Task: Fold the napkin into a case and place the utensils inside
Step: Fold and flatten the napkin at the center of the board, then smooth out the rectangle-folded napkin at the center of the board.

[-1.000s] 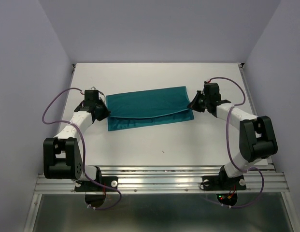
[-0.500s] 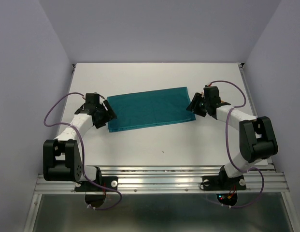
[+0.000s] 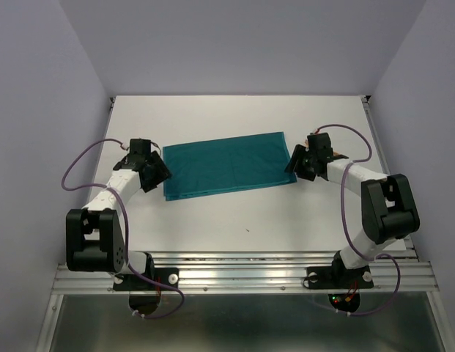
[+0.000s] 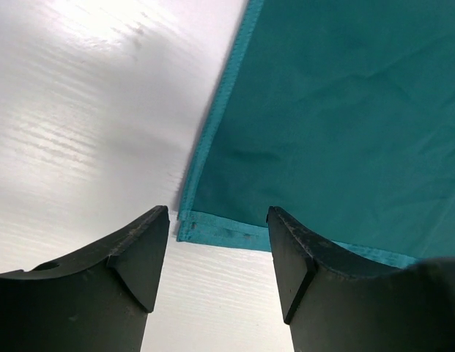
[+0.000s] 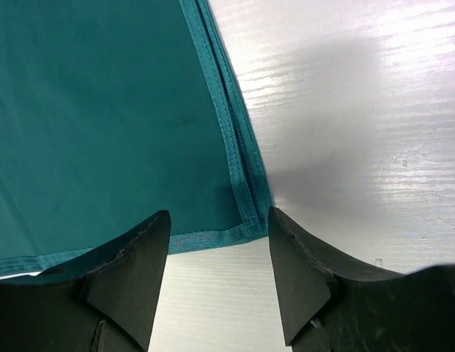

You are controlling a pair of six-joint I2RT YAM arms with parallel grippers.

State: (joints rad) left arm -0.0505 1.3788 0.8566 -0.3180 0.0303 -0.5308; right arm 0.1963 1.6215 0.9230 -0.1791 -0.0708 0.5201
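The teal napkin [image 3: 226, 163] lies flat on the white table [image 3: 234, 216], folded in two into a wide rectangle with its hems stacked along the near edge. My left gripper [image 3: 160, 171] stands open just off the napkin's left near corner, whose hem [image 4: 220, 233] shows between the fingers without touching them. At the right near corner my right gripper [image 3: 291, 163] is also open, and the doubled hem [image 5: 242, 187] lies just ahead of its fingers. Nothing is held by either one. No utensils are on the table.
Grey walls close in the table at the back and both sides. A metal rail [image 3: 242, 275] with both arm bases runs along the near edge.
Both grippers were shut on the napkin's near corners and have opened, letting go. The lifted top layer has settled flat, and both grippers have backed slightly off the cloth.
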